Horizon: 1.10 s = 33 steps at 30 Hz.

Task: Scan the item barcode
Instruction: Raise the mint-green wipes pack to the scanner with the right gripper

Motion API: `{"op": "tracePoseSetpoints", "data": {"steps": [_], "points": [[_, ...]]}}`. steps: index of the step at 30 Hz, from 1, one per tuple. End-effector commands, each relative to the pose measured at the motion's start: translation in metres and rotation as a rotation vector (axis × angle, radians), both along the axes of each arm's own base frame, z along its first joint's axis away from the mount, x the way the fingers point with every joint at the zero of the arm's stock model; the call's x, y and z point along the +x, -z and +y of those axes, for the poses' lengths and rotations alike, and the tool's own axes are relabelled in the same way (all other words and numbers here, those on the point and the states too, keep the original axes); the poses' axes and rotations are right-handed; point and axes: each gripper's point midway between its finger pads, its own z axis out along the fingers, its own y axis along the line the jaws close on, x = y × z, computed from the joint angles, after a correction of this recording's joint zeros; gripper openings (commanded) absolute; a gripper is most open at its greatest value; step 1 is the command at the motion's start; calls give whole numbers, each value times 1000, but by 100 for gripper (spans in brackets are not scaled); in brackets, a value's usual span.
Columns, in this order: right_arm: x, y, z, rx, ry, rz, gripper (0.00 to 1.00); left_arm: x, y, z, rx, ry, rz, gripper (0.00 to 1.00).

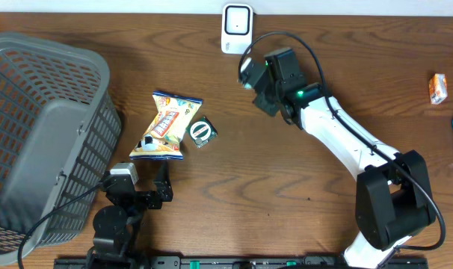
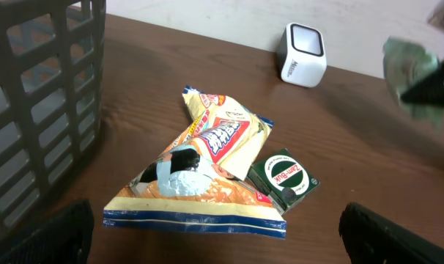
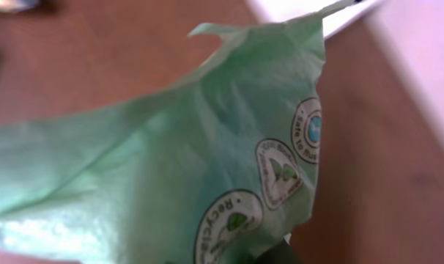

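Pinching a thin green packet (image 3: 171, 169) in the right gripper (image 1: 252, 77), jaws pressed almost flat on the film, up at the far side of the table, just near and to the right of the white scanner (image 1: 236, 28). Holding nothing in the left gripper (image 1: 146, 185), spread wide at the near left, beside the grey basket (image 1: 62, 46) and just short of the snack bag (image 1: 167, 125) and the small green tin (image 1: 201, 132). Looks like the presenting step, not yet a settled read. Cannot find a barcode in the right wrist view: only round recycling marks on a creased, curling face. Could easily miss the read from here, with limp film sagging or folding over the code, or with the printed side turned away from the scanner window. Could also lose the packet, seemingly held by one edge only, if swung fast. Might shove or tip the scanner if brought in too low. Worth keeping the film taut, flat and square to the window.
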Motion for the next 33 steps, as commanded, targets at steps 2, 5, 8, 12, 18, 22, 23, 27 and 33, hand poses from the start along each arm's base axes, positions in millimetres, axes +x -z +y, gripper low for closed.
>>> {"op": "tracePoseSetpoints", "data": {"steps": [2,5,8,12,18,22,23,27,33], "points": [[37,-23,-17,-98,59,-160,1,-1,13,0,0,3,38,98],[55,-29,-14,-125,40,-199,1,-1,13,0,0,3,38,98],[83,-29,-14,-190,54,-236,1,-1,13,0,0,3,38,98],[132,-28,-3,-239,54,-269,1,-1,13,0,0,3,38,98],[182,-19,7,-292,68,-294,1,-1,13,0,0,3,38,98],[200,-16,13,-261,79,-324,1,-1,13,0,0,3,38,98],[203,-15,15,-251,74,-330,1,-1,13,0,0,3,38,98],[209,-17,9,-239,84,-345,1,-1,13,0,0,3,38,98],[210,-20,2,-192,135,-336,1,-1,13,0,0,3,38,98]]}}
